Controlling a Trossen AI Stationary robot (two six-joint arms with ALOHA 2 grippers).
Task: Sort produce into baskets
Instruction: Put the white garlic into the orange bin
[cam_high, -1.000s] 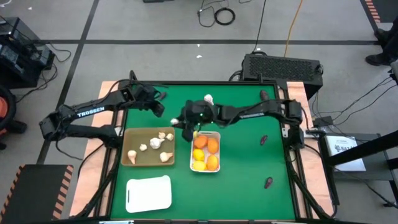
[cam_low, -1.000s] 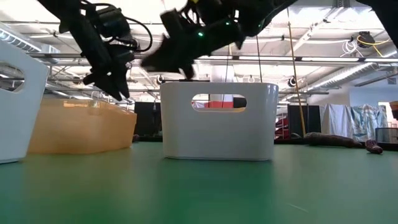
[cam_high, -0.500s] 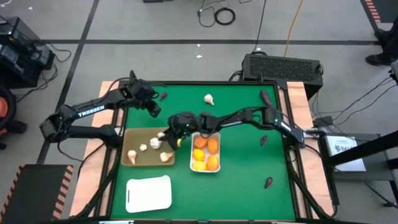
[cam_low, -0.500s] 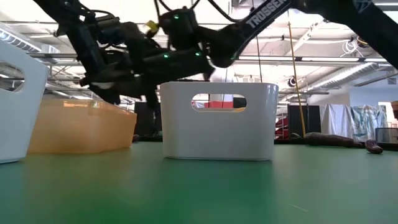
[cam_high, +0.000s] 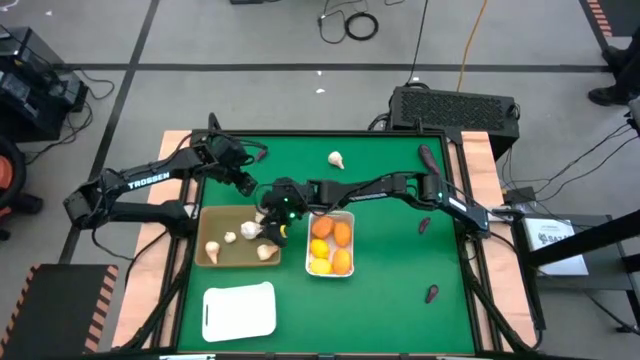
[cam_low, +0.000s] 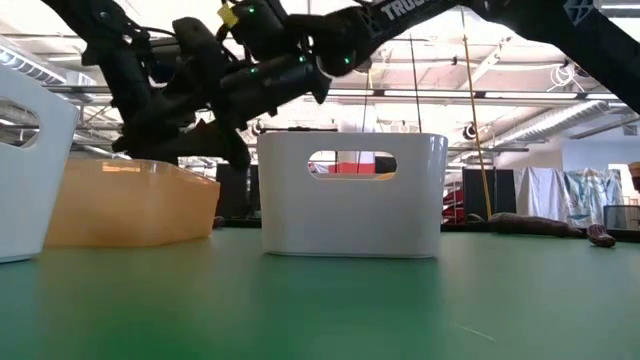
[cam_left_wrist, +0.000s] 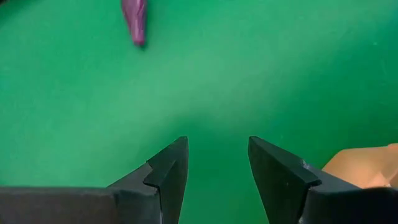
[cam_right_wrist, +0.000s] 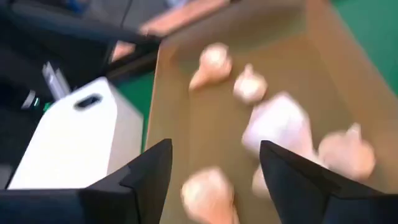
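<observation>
A: Garlic (cam_high: 265, 252) lies in the tan tray (cam_high: 205, 258); oranges (cam_high: 342, 234) fill the white tray (cam_high: 349, 215) beside it.

B: Right gripper (cam_high: 272, 222)?

A: Over the tan tray's edge, fingers apart, empty. Left gripper (cam_high: 247, 183) hovers near, fingers apart, empty.

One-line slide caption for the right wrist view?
Right gripper, fingers open, hovers over the tan basket of garlic bulbs, with the empty white basket alongside.
</observation>
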